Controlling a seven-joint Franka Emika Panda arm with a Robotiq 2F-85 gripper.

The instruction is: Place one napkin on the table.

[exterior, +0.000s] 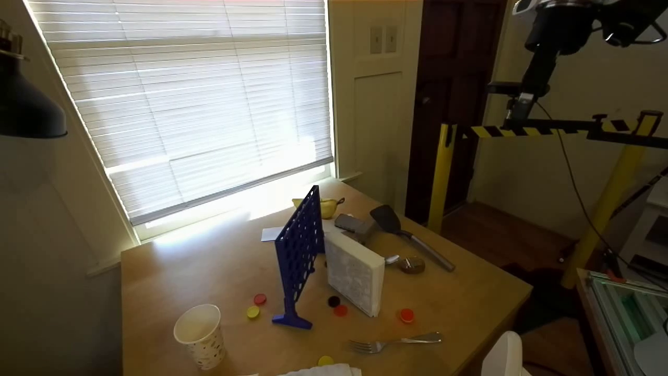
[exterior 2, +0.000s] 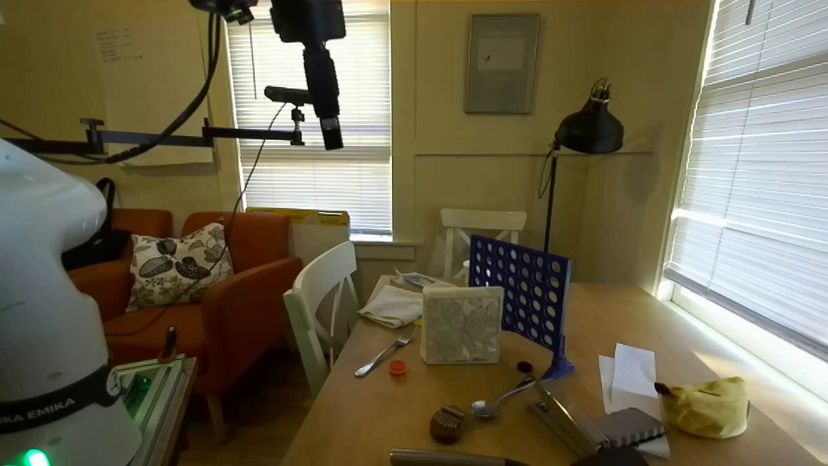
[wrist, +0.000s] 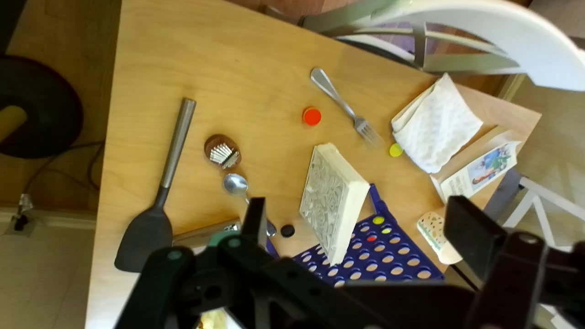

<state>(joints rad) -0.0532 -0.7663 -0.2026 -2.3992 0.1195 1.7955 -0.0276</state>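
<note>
Evidently unloaded, the gripper holds its fingers wide, presumably for a pinch. Inward of the edges of the table, a white holder stands upright, likely storing the napkin for drawing; none is discernible.

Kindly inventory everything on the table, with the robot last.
game rack: 1, blue, on table
box: 1, white, beside rack
fork: 1, silver, near box
cloth: 1, white, near fork
leaflet: 1, multicoloured, by cloth
cup: 1, white, near leaflet
spoon: 1, silver, near box
thumb piano: 1, brown, by spoon
spatula: 1, black/grey, near edge
discs: 6+, red/yellow/black, scattered
papers: 2+, white, near rack
unclear things: 2+, yellow/grey, by papers
gripper: 1, black, midair
arm: 1, white, beside table
</note>
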